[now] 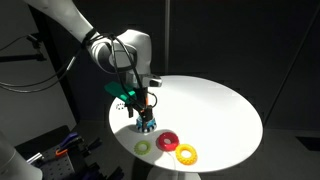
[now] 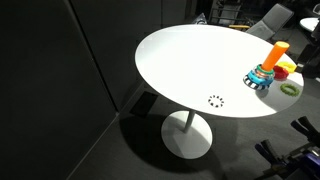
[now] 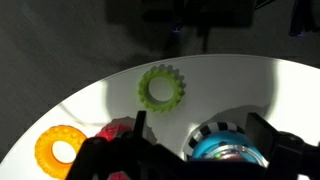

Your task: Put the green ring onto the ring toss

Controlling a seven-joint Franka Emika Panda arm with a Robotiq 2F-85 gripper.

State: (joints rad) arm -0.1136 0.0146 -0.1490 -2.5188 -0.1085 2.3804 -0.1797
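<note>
The green ring (image 3: 161, 87) lies flat on the white table, apart from my gripper; it also shows in both exterior views (image 1: 143, 146) (image 2: 291, 88). The ring toss (image 1: 147, 125) stands upright near the table's edge, its orange peg (image 2: 277, 50) rising from the blue base (image 2: 262, 77). My gripper (image 1: 142, 113) hangs beside the ring toss. In the wrist view my gripper (image 3: 200, 130) is open, its dark fingers on either side of the blue base (image 3: 225, 152), holding nothing. The peg is hidden there. The gripper does not show against the dark background in one exterior view.
A red ring (image 1: 168, 139) (image 3: 113, 130) and a larger orange-yellow ring (image 1: 186, 153) (image 3: 60, 150) lie beside the green ring near the table edge (image 1: 160, 168). A small dotted circle mark (image 2: 215, 100) is on the round white table (image 2: 190, 60). Dark curtains surround it.
</note>
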